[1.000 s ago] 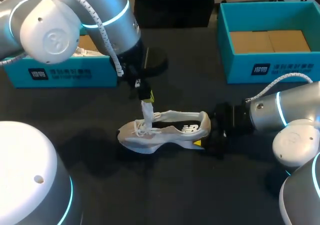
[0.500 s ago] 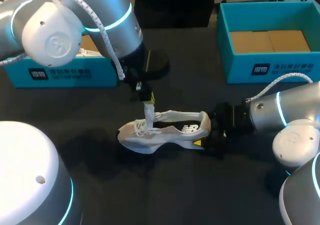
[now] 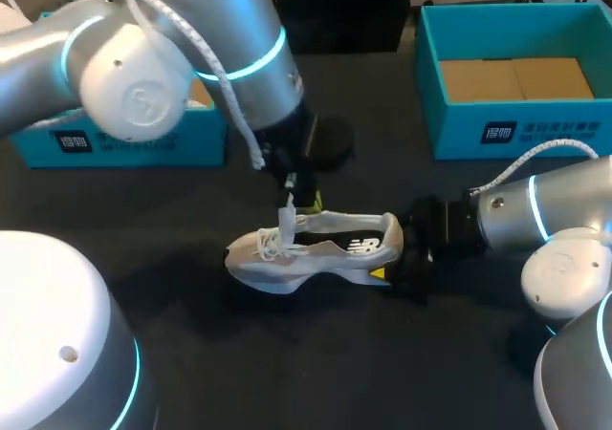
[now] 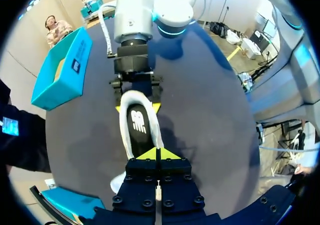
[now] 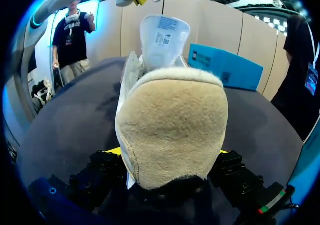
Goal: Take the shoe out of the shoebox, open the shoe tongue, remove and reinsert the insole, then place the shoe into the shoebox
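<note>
One shoe (image 3: 325, 248) on the table (image 3: 249, 354), right jaws clamped on its heel (image 5: 172, 130), left jaws pinched closed just above the raised tongue (image 3: 286, 222)

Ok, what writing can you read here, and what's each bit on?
On the right shoebox, front wall: white logo and characters, too blurred to read.
On the left teal box: same white print, also blurred.
On the insole inside the shoe: a white "NB" logo.
On the shoe tongue: a printed label, too small to read.
</note>
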Tool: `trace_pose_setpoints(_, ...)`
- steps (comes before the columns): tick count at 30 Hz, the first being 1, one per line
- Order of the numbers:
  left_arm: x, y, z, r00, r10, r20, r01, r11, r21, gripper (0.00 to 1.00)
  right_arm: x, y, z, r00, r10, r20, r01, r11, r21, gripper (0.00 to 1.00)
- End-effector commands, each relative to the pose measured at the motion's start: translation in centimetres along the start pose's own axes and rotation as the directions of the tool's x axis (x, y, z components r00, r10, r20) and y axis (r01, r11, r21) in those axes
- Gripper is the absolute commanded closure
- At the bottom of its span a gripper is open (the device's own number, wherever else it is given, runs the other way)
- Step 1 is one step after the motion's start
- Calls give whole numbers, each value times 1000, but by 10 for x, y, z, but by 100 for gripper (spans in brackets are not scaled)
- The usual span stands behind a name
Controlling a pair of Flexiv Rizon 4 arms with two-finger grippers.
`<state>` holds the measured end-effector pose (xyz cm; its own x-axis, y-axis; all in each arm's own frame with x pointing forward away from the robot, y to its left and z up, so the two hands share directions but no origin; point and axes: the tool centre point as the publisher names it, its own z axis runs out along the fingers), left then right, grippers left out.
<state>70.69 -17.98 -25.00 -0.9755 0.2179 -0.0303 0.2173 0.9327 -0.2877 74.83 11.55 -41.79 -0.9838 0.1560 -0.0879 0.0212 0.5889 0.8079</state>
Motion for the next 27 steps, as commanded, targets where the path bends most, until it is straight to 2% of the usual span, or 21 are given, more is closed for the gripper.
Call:
trace_pose_setpoints(1, -12, -24, 34, 1000, 8, -16, -8, 1000, -15, 100, 1, 1, -1, 1000, 0, 2, 0, 1000, 2, 100)
trace_pose_setpoints(9, -20, -38, 66, 1000, 19, -7, -19, 999, -36, 100, 1, 1, -1, 1000, 0, 2, 0, 1000, 2, 100)
trace_pose_setpoints(14, -25, -39, 85, 1000, 28, 7, -28, 997, -69, 100, 1, 1, -1, 1000, 0, 2, 0, 1000, 2, 100)
trace_pose_setpoints(27, -44, -13, 109, 999, 15, -43, -20, 993, -118, 100, 1, 1, -1, 1000, 0, 2, 0, 1000, 2, 100)
